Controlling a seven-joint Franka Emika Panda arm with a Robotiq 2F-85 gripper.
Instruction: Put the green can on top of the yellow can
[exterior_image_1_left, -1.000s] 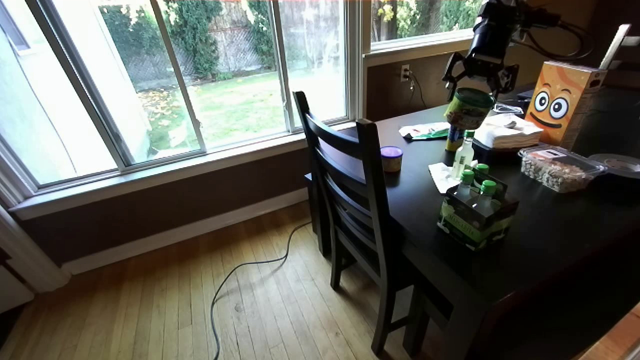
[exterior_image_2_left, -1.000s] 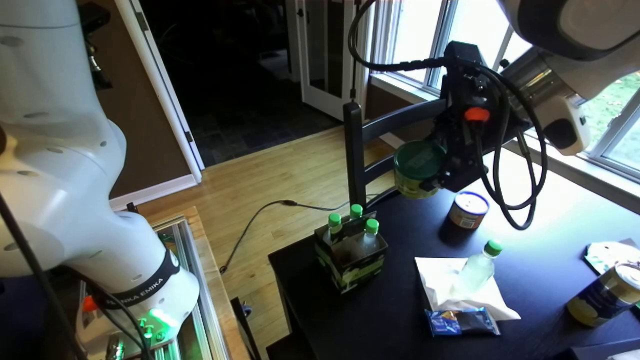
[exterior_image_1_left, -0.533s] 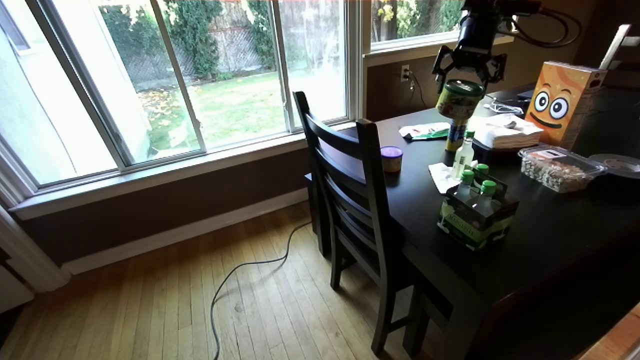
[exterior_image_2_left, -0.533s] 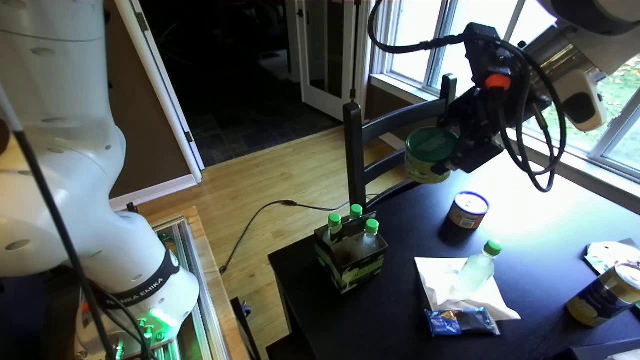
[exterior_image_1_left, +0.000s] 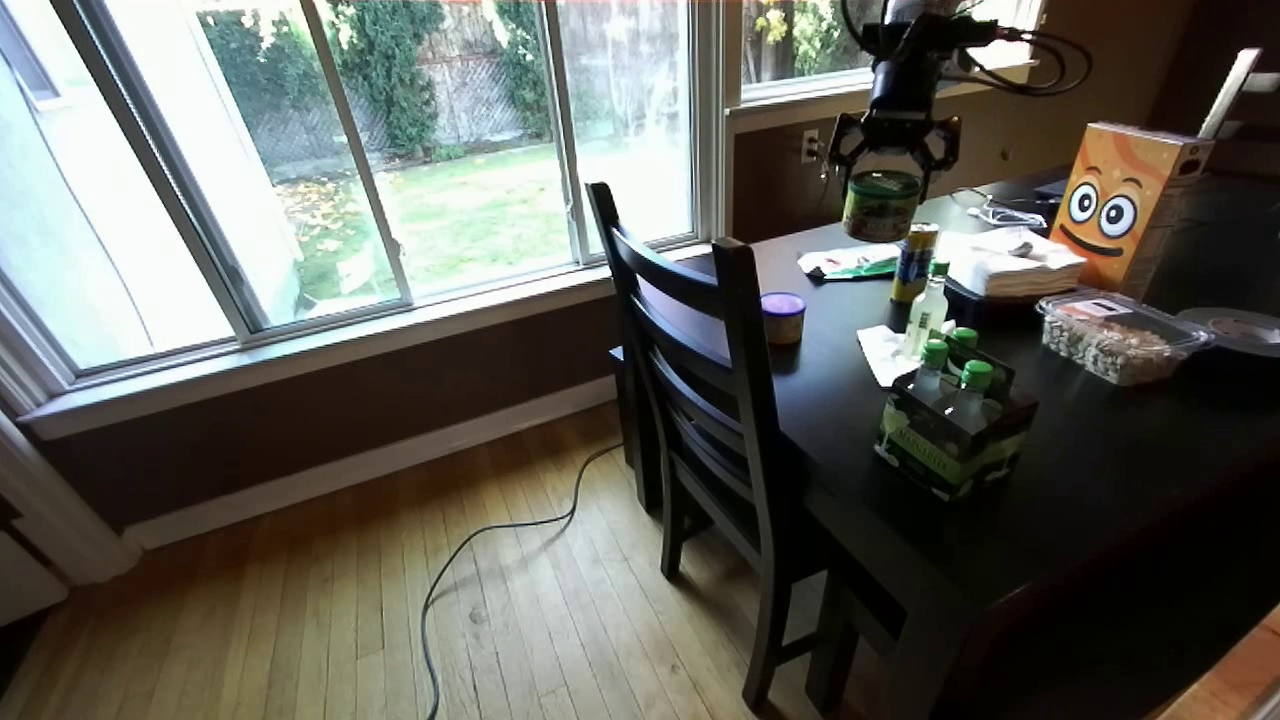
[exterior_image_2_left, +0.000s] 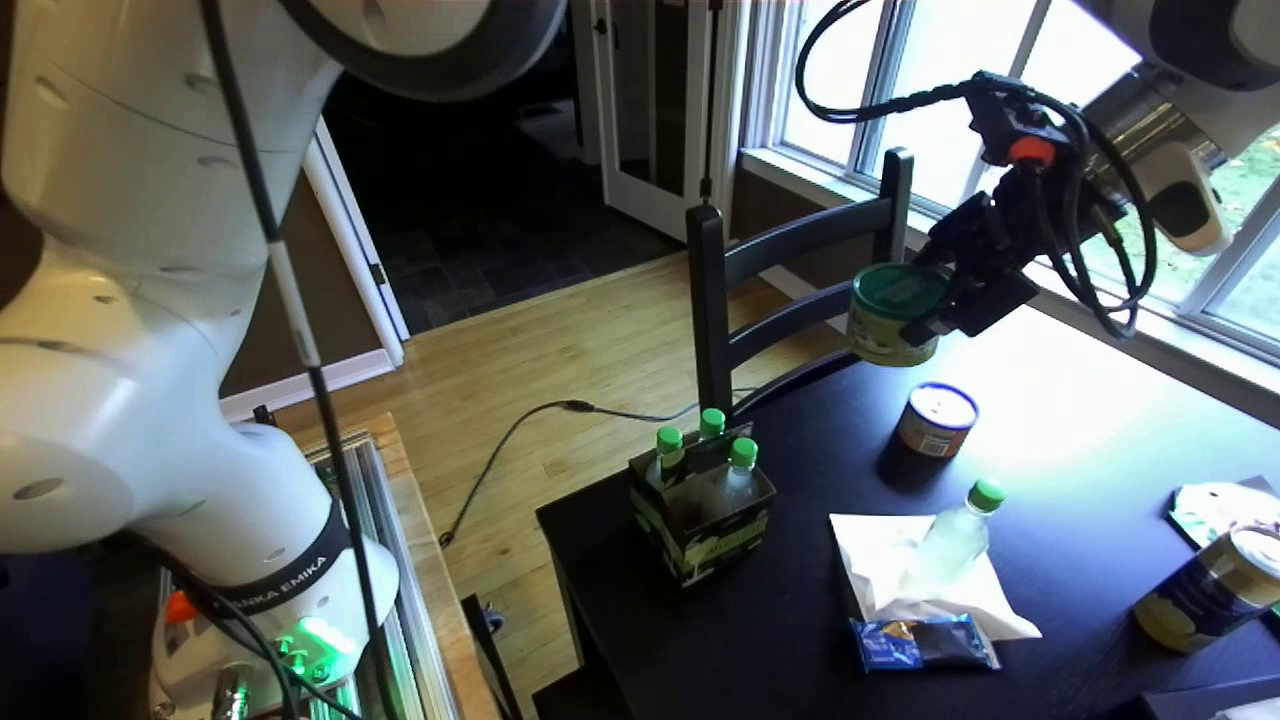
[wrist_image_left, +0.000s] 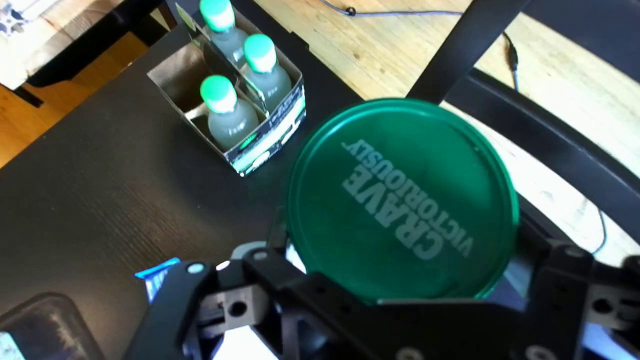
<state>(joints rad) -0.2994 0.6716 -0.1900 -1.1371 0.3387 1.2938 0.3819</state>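
Exterior view: pincer (exterior_image_1_left: 885, 192) clamped on the green can (exterior_image_1_left: 881, 213); it hangs between the jaws, off the table (exterior_image_1_left: 1110, 460).

1. Shows deep green and pale lettering on the lid (wrist_image_left: 400, 195) of the green can (exterior_image_2_left: 885, 325), yellow-green below.
2. Shows orange sides and a purple rim on the short can (exterior_image_2_left: 935, 425).
3. Mixes navy and yellow on the tall can (exterior_image_2_left: 1208, 590).
4. Sets a white-eyed cartoon face on the orange box (exterior_image_1_left: 1125, 215).
5. Pairs black with green on the bottle carrier (exterior_image_1_left: 945, 455), brighter green on the bottle caps (exterior_image_1_left: 977, 375).
6. Runs black over gripper (exterior_image_1_left: 884, 198) and table (exterior_image_1_left: 1150, 450).
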